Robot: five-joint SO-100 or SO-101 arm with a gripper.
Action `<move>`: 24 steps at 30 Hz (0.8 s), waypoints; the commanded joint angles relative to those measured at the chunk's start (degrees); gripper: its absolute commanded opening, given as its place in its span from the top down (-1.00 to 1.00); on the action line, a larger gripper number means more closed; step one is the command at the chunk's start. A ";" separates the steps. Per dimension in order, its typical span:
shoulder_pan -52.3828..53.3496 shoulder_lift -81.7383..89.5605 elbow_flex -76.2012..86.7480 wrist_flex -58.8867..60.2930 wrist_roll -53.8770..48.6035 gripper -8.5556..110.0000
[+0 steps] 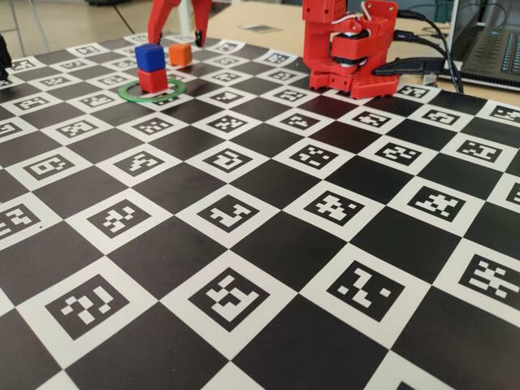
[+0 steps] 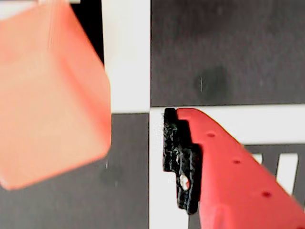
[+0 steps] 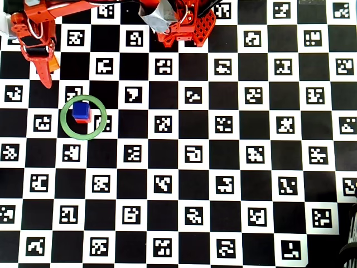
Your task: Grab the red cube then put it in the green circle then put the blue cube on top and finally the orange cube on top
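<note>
The blue cube (image 1: 149,56) sits on top of the red cube (image 1: 151,80) inside the green circle (image 1: 130,95). From above, the blue cube (image 3: 81,109) covers the red cube (image 3: 83,119) except for a thin edge, within the green circle (image 3: 64,126). The orange cube (image 1: 180,54) rests on the board just behind the stack. My gripper (image 1: 176,39) hangs over it, open, with its fingers spread to either side. In the wrist view the orange cube (image 2: 52,95) fills the left, a clear gap away from the one visible finger's black pad (image 2: 178,152). The other finger is out of frame.
The red arm base (image 1: 349,49) stands at the board's far edge, with cables and a laptop (image 1: 487,41) beyond it on the right. The checkered marker board (image 1: 268,244) covers the table. From above, the arm (image 3: 33,33) reaches to the top left corner.
</note>
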 commanded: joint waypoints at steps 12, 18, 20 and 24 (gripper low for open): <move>0.18 -0.09 -4.39 -4.48 0.44 -0.05; -0.53 0.79 -4.22 -4.22 0.79 -0.05; -0.88 0.88 -4.22 -4.22 1.05 -0.05; -1.23 1.05 -4.13 -4.13 1.41 -0.05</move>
